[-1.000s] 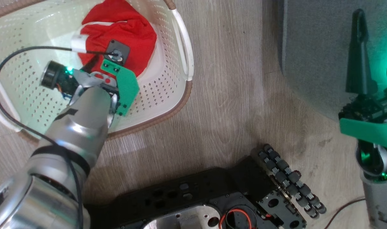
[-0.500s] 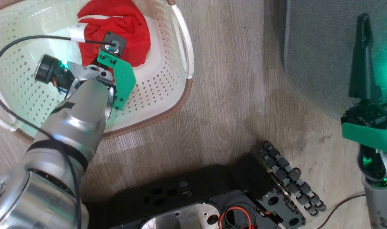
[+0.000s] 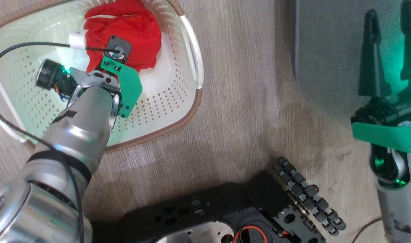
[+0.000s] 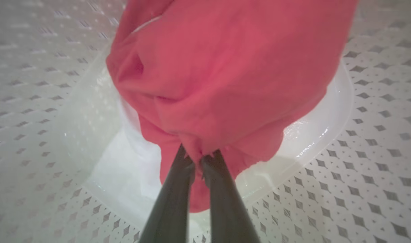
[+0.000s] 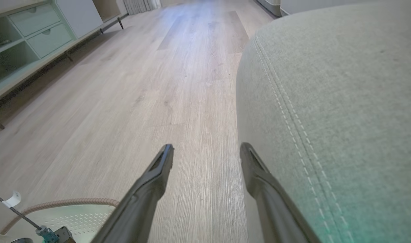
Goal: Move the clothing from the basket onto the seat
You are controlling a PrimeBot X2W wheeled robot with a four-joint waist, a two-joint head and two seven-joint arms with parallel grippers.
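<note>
setting: private home, living-room type.
floor (image 5: 191, 84): pale wood-look planks, long boards running away down the room, faint scuffs.
seat (image 5: 343, 101): large grey upholstered cushion, rounded corner, light double row of stitching; sofa-like furniture standing on the floor.
sideboard (image 5: 29, 37): low pale unit along one wall, drawers with small handles, open shelf bays, thin dark legs.
basket (image 3: 178, 101): cream perforated plastic laundry type, brown woven-look rim, white handle, set directly on the floor.
clothing (image 3: 134, 27): red garment bundled inside the basket; ordinary household laundry.
far end: pale ribbed shape (image 5: 141, 4) at floor level, curtain or radiator, cannot tell.
</note>
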